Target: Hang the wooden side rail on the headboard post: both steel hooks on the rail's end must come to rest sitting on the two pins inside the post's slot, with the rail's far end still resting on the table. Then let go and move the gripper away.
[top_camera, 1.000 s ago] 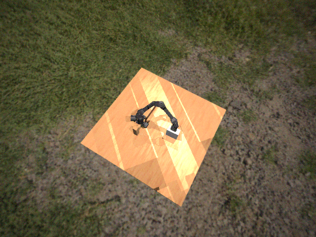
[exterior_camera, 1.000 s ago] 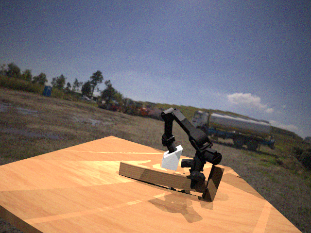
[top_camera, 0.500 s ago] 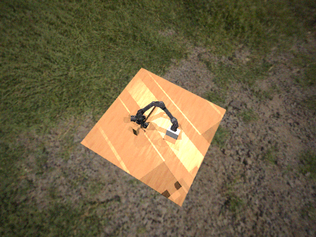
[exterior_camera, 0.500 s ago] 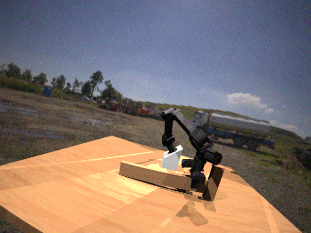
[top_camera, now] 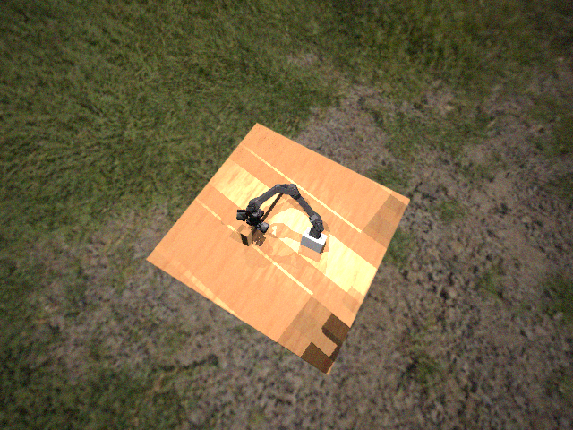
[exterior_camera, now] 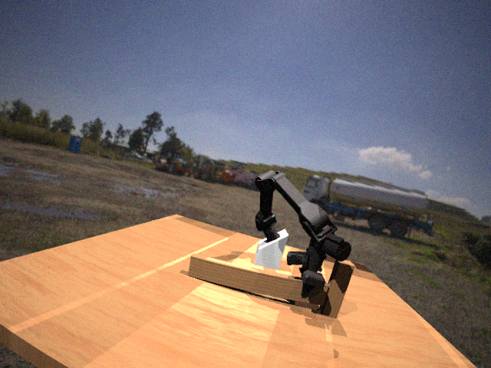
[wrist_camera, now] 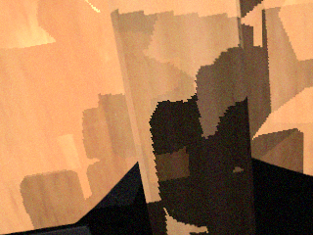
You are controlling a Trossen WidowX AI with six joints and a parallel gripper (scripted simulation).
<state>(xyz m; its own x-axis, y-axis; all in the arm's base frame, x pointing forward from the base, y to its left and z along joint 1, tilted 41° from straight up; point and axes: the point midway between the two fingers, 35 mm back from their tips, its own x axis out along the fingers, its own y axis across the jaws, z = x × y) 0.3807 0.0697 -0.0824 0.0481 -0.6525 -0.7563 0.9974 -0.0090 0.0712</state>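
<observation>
The wooden side rail (top_camera: 272, 205) (exterior_camera: 242, 278) (wrist_camera: 171, 54) is a long brown board on edge. Its far end is at or very near the table top, and its near end is beside the headboard post. The post (top_camera: 246, 235) (exterior_camera: 340, 286) is a short upright brown block. My gripper (top_camera: 254, 220) (exterior_camera: 312, 292) (wrist_camera: 179, 162) is shut on the rail close to the post end. In the wrist view the rail runs up between the two black fingers. The hooks, the pins and the slot are hidden, so whether the hooks sit on the pins cannot be seen.
The white base block (top_camera: 312, 242) (exterior_camera: 271, 255) of the arm stands on the wooden table (top_camera: 208, 240) (exterior_camera: 99, 313), beside the rail. The arm arches from it to the gripper. Patches of shadow and bright light cross the table top. Grass and dirt lie beyond the edges.
</observation>
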